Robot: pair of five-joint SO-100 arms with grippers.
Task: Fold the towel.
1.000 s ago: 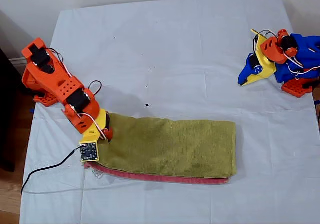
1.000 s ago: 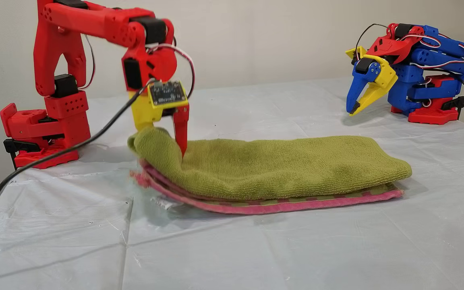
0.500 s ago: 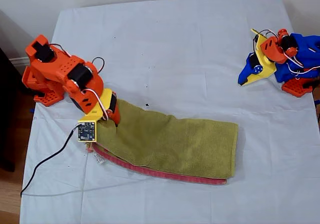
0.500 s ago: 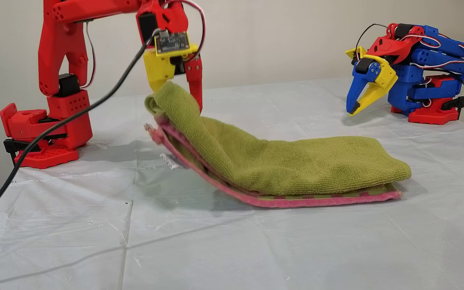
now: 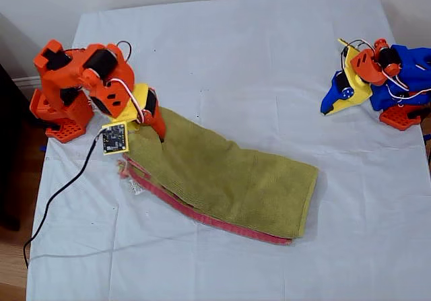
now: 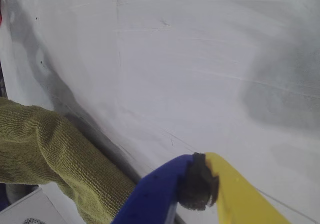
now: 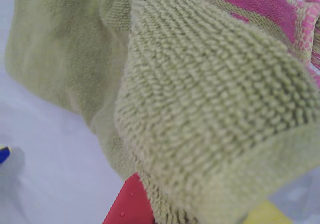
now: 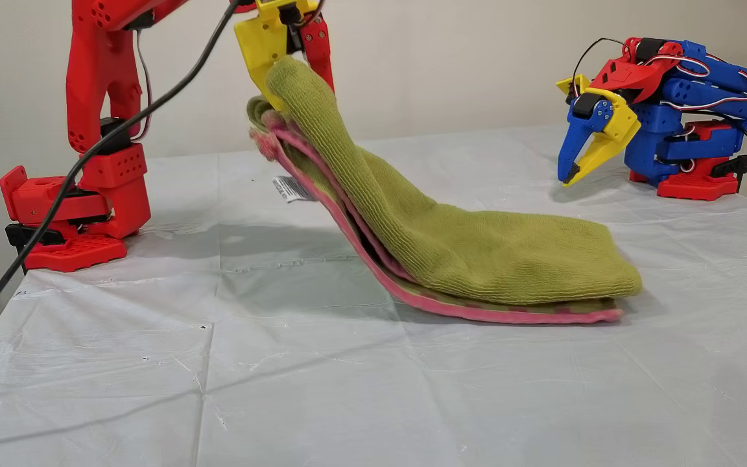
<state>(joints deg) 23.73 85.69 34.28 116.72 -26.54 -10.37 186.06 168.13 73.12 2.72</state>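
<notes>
A white-pale blue sheet covers the table in front of a plain light wall. The towel, folded into a long olive-green strip with a pink-red border along its lower layers, lies diagonally across the sheet in the exterior view. Its end toward the exterior view's right rests flat on the sheet; its other end is raised clear of the surface. My second gripper, on the red arm at the exterior view's left, has its yellow and red jaws clamped on that raised end, and the second wrist view is filled with green terry pile at close range. A white care label hangs from the lifted layers. A black cable trails from the red arm across the sheet. My first gripper, on the blue arm at the exterior view's right, is parked well apart from the towel; its blue and yellow jaws appear to meet at the tips with nothing between them
</notes>
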